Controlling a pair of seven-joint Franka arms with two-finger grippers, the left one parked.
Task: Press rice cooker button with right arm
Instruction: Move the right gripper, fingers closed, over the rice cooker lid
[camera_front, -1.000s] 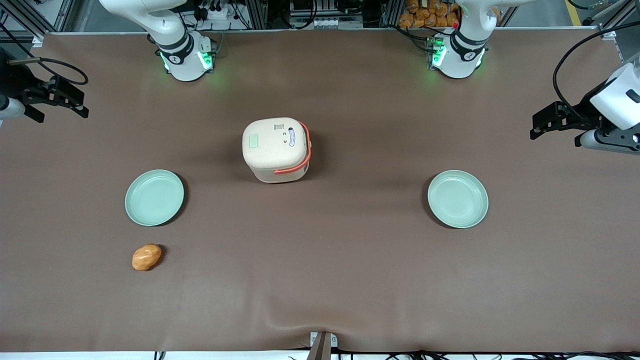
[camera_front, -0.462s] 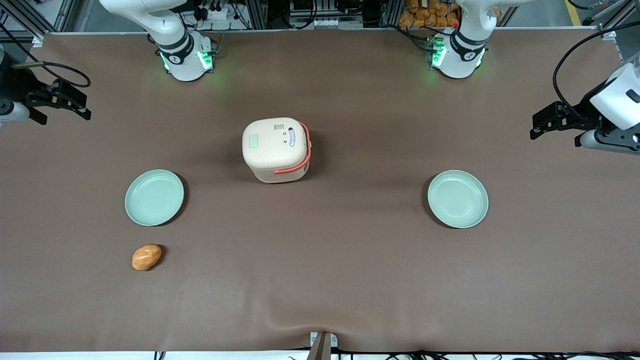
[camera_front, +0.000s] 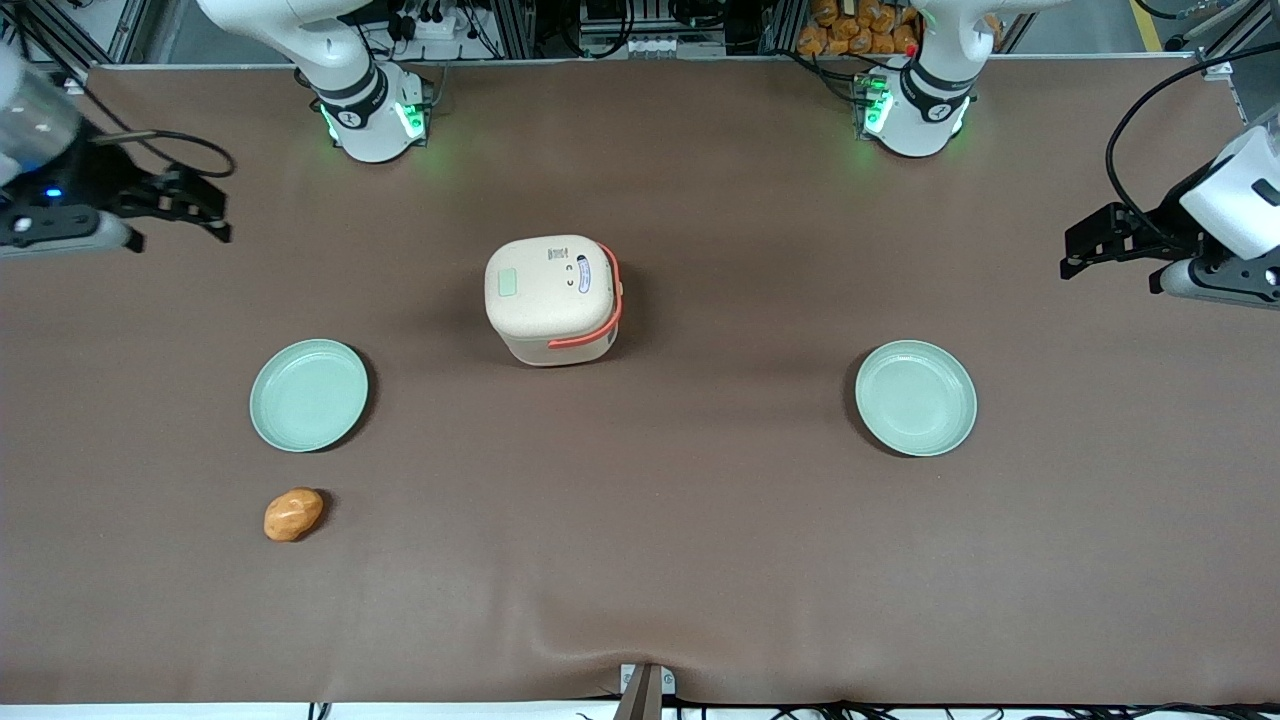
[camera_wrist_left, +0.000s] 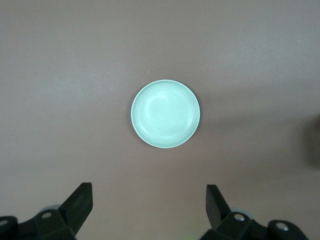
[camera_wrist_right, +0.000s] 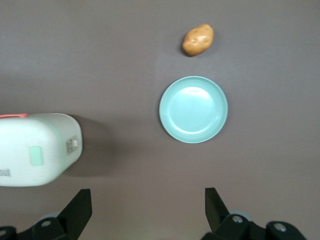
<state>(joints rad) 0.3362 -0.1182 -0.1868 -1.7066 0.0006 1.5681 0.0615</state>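
Brown cloth covers the whole table (camera_front: 700, 560). At its middle stands the rice cooker (camera_front: 552, 298), lid shut, its orange handle (camera_front: 600, 320) folded down along one side. The right arm (camera_front: 60, 190) hangs above the table edge at its own end, well apart from the cooker, and its gripper (camera_front: 205, 210) is spread open and holds nothing. Between gripper and front camera lies a green plate (camera_front: 309, 394), with a potato (camera_front: 293, 514) nearer the camera. A second green plate (camera_front: 915, 397) lies toward the parked arm's end.
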